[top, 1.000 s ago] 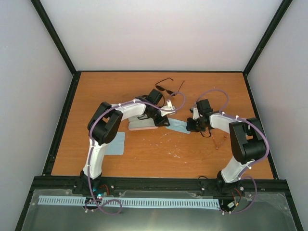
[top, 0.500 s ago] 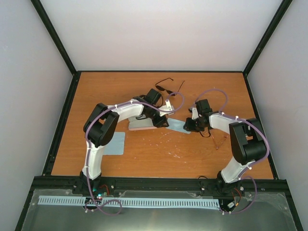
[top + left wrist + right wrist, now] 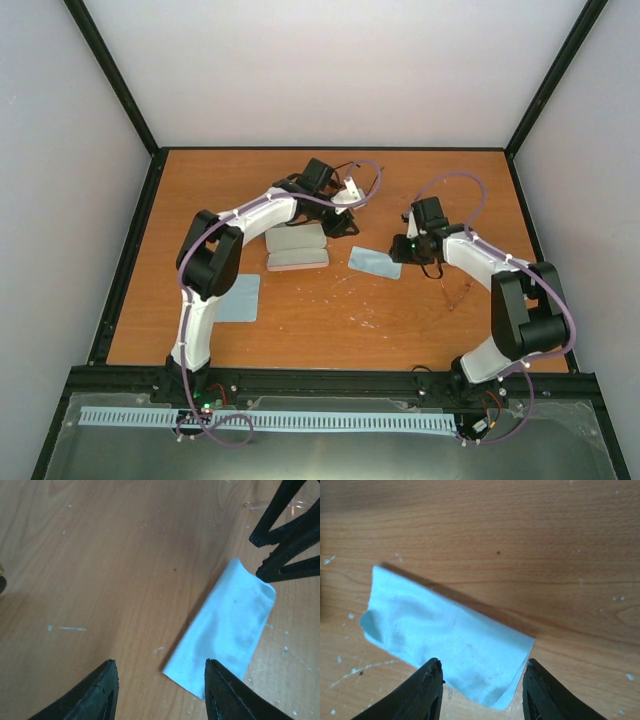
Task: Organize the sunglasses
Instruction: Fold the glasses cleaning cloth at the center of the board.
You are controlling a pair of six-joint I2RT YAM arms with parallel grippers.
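Note:
The black-framed sunglasses are mostly hidden behind my left wrist at the back of the table; only a thin dark arm [image 3: 347,165] shows. The pale reddish-clear sunglasses [image 3: 456,291] lie in front of my right forearm. My left gripper [image 3: 343,224] is open and empty, just behind a folded light-blue cloth [image 3: 374,262]; its jaws [image 3: 160,680] stand wide over bare wood beside the cloth [image 3: 225,630]. My right gripper [image 3: 402,249] is open and empty at the cloth's right end, its jaws [image 3: 480,680] straddling the cloth's edge [image 3: 445,640].
An open grey case [image 3: 295,239] lies left of the cloth. A second light-blue cloth [image 3: 240,297] lies flat at the front left. The right gripper's fingers [image 3: 285,530] show in the left wrist view.
My left arm swung away from the cloth toward the back, uncovering the case and covering the black sunglasses. My right gripper drew slightly back to the right. The cloth now lies free.

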